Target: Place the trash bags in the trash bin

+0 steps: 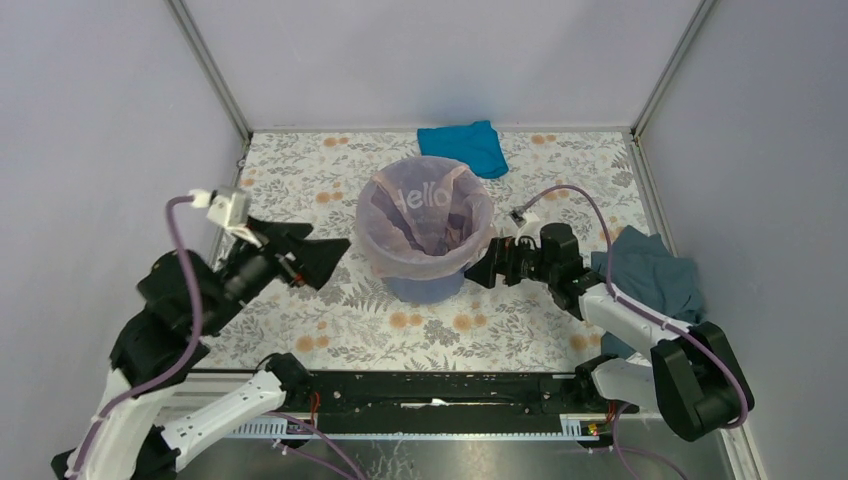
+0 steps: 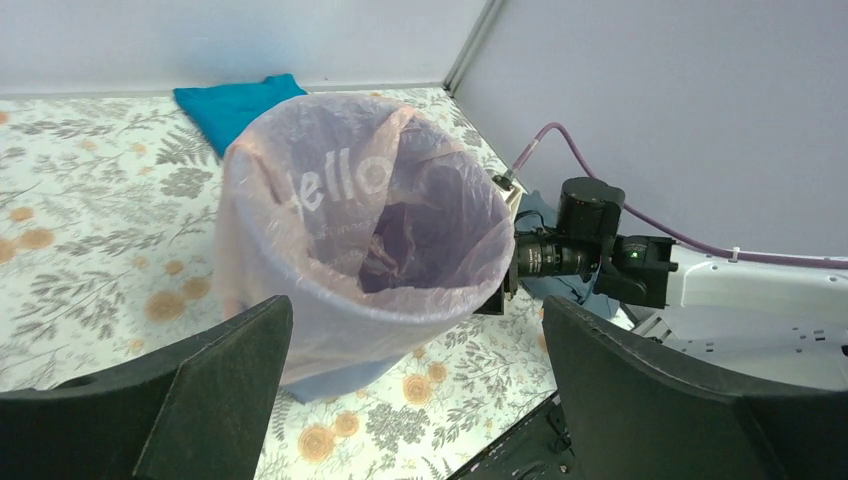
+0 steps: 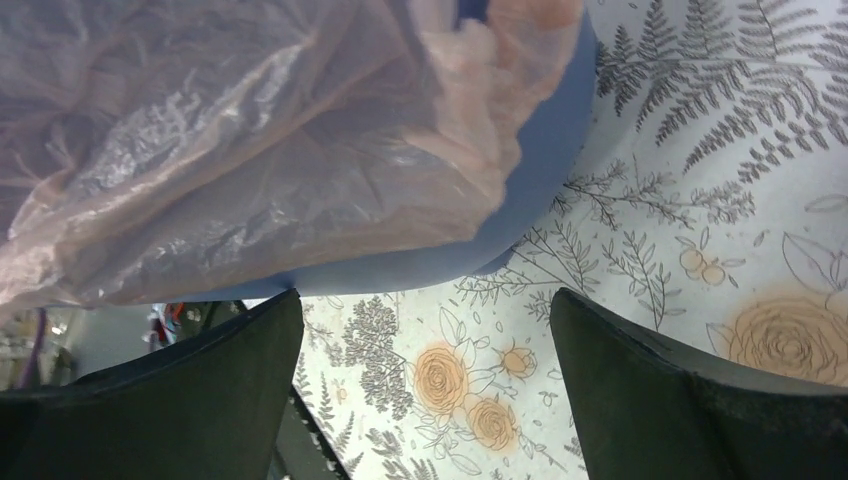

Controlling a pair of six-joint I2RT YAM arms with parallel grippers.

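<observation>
The lavender-blue trash bin (image 1: 428,287) stands mid-table. The pale-pink trash bag (image 1: 425,215) lines it, its mouth folded out over the rim and white lettering showing on the inside. My left gripper (image 1: 335,262) hovers just left of the bin, open and empty. In the left wrist view the bag (image 2: 330,200) and the bin's base (image 2: 335,378) sit ahead of my wide-spread left gripper (image 2: 415,340). My right gripper (image 1: 482,270) is open at the bin's right side. Its wrist view shows the bag (image 3: 220,150) hanging over the bin wall (image 3: 530,190) above my right gripper (image 3: 425,335).
A bright blue folded cloth (image 1: 465,145) lies at the back edge behind the bin. A grey-blue cloth (image 1: 650,275) is bunched at the right, beside the right arm. Grey walls enclose the flowered table (image 1: 300,180) on three sides.
</observation>
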